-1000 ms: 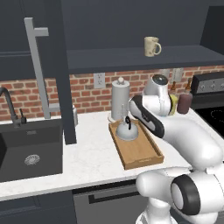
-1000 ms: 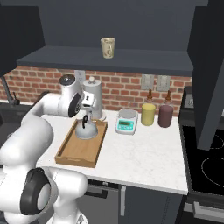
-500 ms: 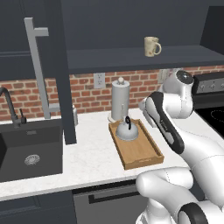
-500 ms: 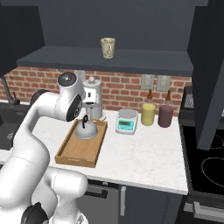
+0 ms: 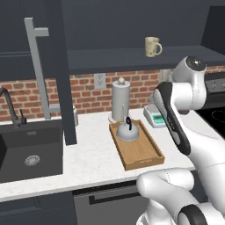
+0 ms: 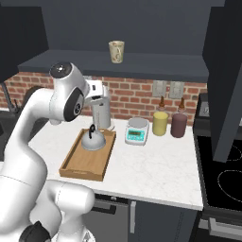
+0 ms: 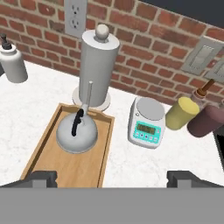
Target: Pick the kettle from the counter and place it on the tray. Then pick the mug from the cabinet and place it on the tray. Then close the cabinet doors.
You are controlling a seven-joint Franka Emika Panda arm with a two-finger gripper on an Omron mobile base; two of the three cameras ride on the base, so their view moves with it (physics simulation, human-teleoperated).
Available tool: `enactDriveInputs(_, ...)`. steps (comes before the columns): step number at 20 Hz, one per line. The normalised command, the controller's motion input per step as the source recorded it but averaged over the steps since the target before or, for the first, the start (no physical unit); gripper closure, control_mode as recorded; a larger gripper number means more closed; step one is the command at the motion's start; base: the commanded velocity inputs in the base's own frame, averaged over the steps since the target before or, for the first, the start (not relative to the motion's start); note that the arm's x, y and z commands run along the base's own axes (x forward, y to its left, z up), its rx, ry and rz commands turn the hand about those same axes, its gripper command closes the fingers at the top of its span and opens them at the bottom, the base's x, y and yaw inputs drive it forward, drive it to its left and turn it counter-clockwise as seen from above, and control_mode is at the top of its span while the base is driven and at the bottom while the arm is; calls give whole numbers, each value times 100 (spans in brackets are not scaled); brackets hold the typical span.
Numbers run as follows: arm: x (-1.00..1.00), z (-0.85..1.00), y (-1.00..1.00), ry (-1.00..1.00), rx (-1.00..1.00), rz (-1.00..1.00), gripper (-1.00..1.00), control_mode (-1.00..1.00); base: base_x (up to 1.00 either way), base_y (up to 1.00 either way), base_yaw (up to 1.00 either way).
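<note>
The silver kettle (image 5: 129,132) (image 6: 93,141) (image 7: 78,133) stands upright at the far end of the wooden tray (image 5: 143,156) (image 6: 80,166) (image 7: 87,170) on the white counter (image 5: 88,154). My gripper (image 7: 113,178) hangs open well above the tray, with nothing between its fingers and the kettle below and ahead of it. In the right base view the hand (image 6: 96,90) is level with the top of the paper-towel holder. The cream mug (image 5: 152,46) (image 6: 116,51) stands on the shelf of the open cabinet (image 6: 142,64). One cabinet door (image 5: 59,66) stands open edge-on at the left, another (image 6: 224,80) at the right.
A steel paper-towel holder (image 5: 121,99) (image 7: 97,65) stands right behind the tray. A white-and-teal scale (image 6: 137,131) (image 7: 146,122), a yellow bottle (image 6: 160,123) and a dark-red bottle (image 6: 178,124) sit to its right. A sink (image 5: 26,154) lies at the left, a stove (image 6: 222,179) at the right.
The arm has lifted up and away from the kettle, which stays on the tray. The gripper has stayed open.
</note>
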Motion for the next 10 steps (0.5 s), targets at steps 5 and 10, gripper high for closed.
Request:
enactDriveInputs(5,-10,57,-19,-2,1,0,-100,-100,0,0,0)
enactDriveInputs(10,0,53,-6,-2,13,-1,-100,-100,0,0,0)
